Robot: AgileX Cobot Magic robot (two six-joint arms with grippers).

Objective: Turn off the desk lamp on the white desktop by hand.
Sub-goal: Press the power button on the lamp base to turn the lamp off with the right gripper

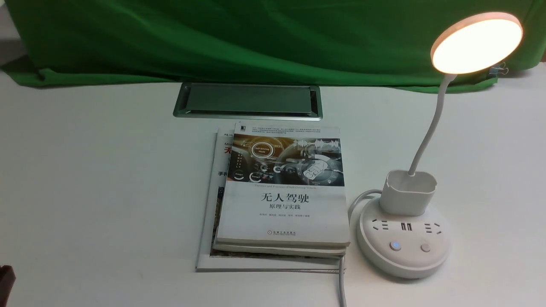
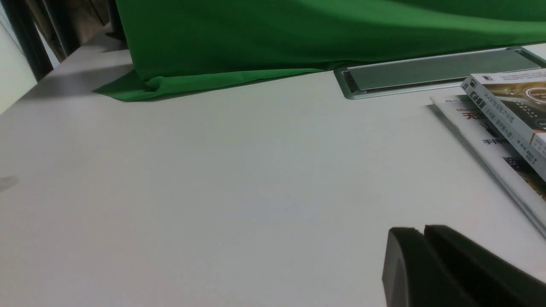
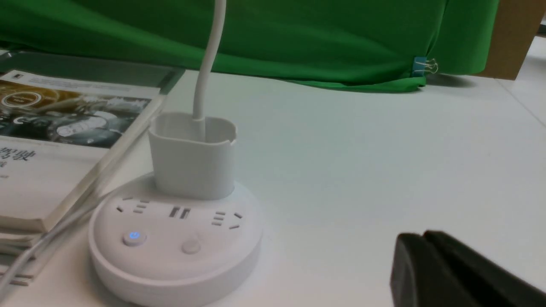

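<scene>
Several books (image 1: 283, 196) lie stacked at the middle of your bench (image 1: 94, 179), just in front of the silver-framed hatch (image 1: 247, 100). The desk lamp (image 1: 408, 194) stands just to the right of the stack, on your right arm's side.

The lamp's disc head (image 1: 477, 42) glows warm yellow, high up against the green cloth (image 1: 256, 38). A thin neck (image 1: 430, 130) curves down from it into the cup-shaped holder (image 3: 192, 162), which sits on the back of the round base (image 1: 403, 260).

On the base's near face you have two buttons. The left button (image 1: 395, 245) shows a small blue light and the right button (image 1: 425, 247) is plain. A white cord (image 1: 341, 281) leaves the base on its left and runs along the edge of the books toward you.

Your right claw (image 3: 424, 236) hangs low over bare bench near the base but not touching it. Its fingers are pressed together with only a seam between them, holding nothing.

Your left claw (image 2: 424, 232) is likewise closed and empty, held back on the near side, short of the books.
</scene>
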